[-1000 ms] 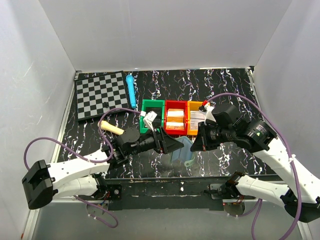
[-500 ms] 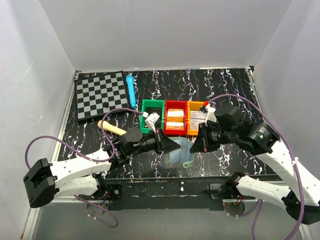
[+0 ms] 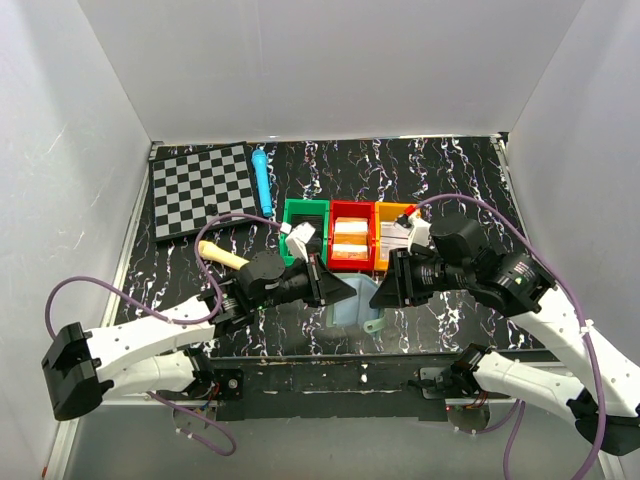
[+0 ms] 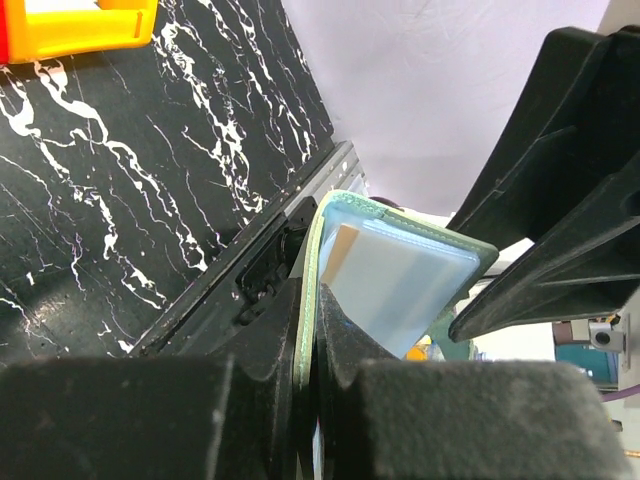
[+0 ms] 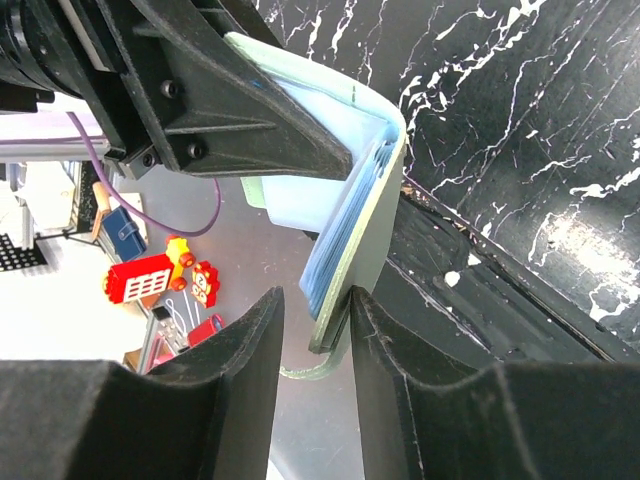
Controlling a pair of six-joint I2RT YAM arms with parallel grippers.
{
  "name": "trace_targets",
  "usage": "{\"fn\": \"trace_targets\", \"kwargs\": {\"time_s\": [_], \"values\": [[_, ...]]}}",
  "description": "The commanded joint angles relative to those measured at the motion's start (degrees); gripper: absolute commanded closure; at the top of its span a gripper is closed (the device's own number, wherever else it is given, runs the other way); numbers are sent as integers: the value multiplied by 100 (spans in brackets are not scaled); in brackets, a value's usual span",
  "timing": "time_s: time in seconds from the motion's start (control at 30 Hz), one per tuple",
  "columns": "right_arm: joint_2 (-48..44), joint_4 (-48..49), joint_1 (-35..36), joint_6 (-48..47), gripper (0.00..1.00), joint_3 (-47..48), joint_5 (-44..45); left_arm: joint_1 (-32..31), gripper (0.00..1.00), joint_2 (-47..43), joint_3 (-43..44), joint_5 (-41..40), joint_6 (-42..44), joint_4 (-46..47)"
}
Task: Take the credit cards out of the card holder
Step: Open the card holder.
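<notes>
The card holder (image 3: 356,301) hangs open above the table's near edge between both arms, grey-green outside and pale blue inside. My left gripper (image 3: 342,291) is shut on one flap; in the left wrist view that flap's edge (image 4: 308,300) is pinched between the jaws. A tan card edge (image 4: 342,250) peeks from the pale blue pocket (image 4: 400,275). My right gripper (image 5: 312,300) is open, and the other flap (image 5: 365,230) stands between its jaws, resting against the right finger. The small side tab (image 5: 300,372) dangles below.
Green bin (image 3: 288,215), red bin (image 3: 350,208) and orange bin (image 3: 388,209) stand in a row just behind the grippers, with small items in them. Back left lies a checkerboard (image 3: 200,188), with a blue pen-like stick (image 3: 262,180) beside it. A wooden handle (image 3: 222,255) lies by the left arm.
My left gripper shut on one flap of the card holder. My right gripper then let go of the other flap and its jaws now stand apart around it.
</notes>
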Motion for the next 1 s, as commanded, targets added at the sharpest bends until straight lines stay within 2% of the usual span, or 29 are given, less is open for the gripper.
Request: {"fn": "trace_targets", "kwargs": {"time_s": [0.0, 0.2, 0.4, 0.53, 0.57, 0.6, 0.73, 0.97], "values": [[-82, 417, -11, 84, 59, -124, -255, -28, 100, -312, 311, -260, -143, -267], [-117, 452, -11, 102, 63, -274, -334, -28, 100, -532, 285, -506, -231, -356], [-170, 461, -11, 102, 62, -327, -335, -28, 100, -611, 215, -585, -284, -382], [-257, 496, -3, 111, 74, -318, -264, -28, 100, -681, 118, -612, -310, -338], [-284, 522, -20, 111, 75, -318, -264, -28, 100, -707, 100, -612, -310, -321], [-310, 566, -20, 128, 75, -300, -290, -28, 100, -716, 92, -629, -319, -321], [-372, 768, -20, 172, 64, -353, -457, -19, 100, -708, 56, -568, -319, -259], [-504, 953, -29, 216, 63, -379, -519, -28, 100, -795, -40, -594, -337, -233]]}}
